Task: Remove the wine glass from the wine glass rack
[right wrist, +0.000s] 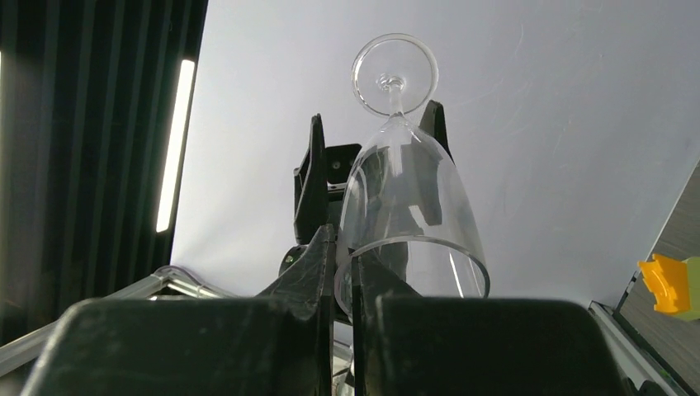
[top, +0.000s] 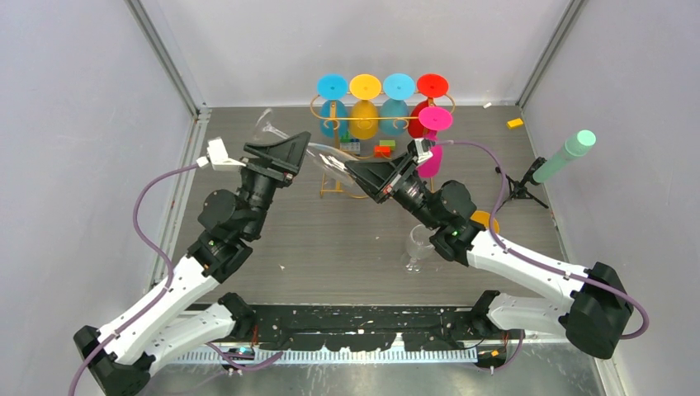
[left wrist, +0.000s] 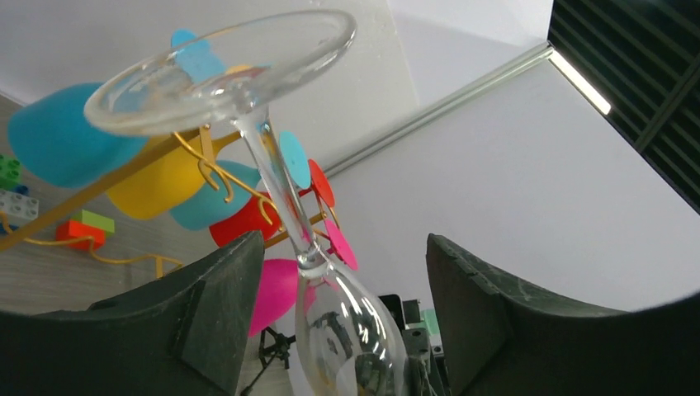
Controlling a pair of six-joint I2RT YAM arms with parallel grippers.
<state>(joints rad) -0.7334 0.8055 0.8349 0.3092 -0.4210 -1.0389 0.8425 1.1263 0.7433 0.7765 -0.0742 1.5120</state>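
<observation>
**Top view.** Wine glass (top: 328, 162): clear, tilted, foot toward the far left. It hangs in the air just near of the left end of the rack (top: 323, 183), between the left gripper (top: 301, 144) and the right gripper (top: 353, 167). Coloured glasses (top: 364, 103) hang upside down on the rack. A second clear glass (top: 417, 246) stands on the table (top: 330, 239), nearer.

**Left wrist view.** Fingers (left wrist: 223, 305): spread wide, with the stem between them.

**Right wrist view.** Fingers (right wrist: 248, 346): pressed together, pinching the rim of the bowl.

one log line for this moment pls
right gripper shut on glass rim | left gripper open, fingers either side of stem | glass tilted, front-left of rack | rack contact: cannot tell
</observation>
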